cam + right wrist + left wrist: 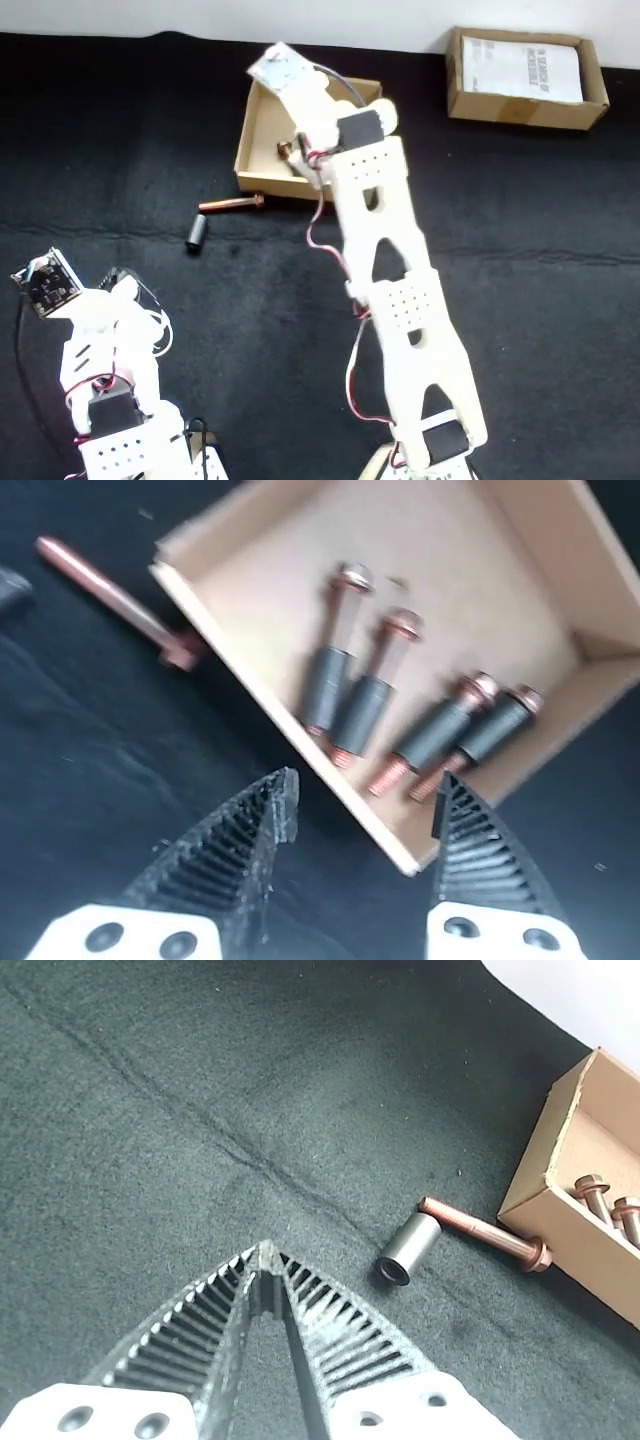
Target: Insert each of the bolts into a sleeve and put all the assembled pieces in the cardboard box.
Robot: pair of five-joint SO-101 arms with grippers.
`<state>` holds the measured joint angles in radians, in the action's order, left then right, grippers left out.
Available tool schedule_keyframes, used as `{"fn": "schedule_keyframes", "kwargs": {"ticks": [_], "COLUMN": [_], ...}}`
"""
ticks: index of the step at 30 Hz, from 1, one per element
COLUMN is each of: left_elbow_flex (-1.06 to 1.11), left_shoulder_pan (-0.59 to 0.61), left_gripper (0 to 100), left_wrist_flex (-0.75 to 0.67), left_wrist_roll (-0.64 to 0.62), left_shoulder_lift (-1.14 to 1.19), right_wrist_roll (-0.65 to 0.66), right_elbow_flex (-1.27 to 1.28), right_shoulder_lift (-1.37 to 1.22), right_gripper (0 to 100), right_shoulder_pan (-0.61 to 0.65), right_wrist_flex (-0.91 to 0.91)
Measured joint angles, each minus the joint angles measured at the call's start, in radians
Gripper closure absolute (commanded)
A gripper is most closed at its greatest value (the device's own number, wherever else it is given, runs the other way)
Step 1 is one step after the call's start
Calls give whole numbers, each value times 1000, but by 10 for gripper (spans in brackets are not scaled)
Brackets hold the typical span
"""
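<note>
To the right of left claw (267, 1253), loose sleeve (408, 1248) beside bolt (485, 1232)

fyi the white plastic right arm (365, 180) hides most of the 3 o'clock half of the shallow brown cardboard box (262, 120).

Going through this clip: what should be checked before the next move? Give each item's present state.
1. The bolt lies free outside the cardboard box: ok.
2. The sleeve lies free near the bolt: ok.
3. The bolt is inside the sleeve: not ok, they are separate.
4. The left gripper is open for a pick: not ok, it is shut.
5. The right gripper is open and empty above the box edge: ok.
6. Four assembled pieces lie in the box: ok.
</note>
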<state>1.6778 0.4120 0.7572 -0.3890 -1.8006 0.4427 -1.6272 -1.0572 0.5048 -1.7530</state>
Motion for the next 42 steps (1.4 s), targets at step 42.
{"fn": "schedule_keyframes", "kwargs": {"ticks": [42], "left_elbow_flex": [0], "left_shoulder_pan": [620], "left_gripper": [990], "left_wrist_flex": [135], "left_wrist_roll": [199], "left_shoulder_lift": [0], "right_wrist_roll": [-678], "right_elbow_flex": [98], "right_shoulder_lift": [-201], "right_gripper": [875], "right_shoulder_pan": [336], "right_wrist_flex": [408]}}
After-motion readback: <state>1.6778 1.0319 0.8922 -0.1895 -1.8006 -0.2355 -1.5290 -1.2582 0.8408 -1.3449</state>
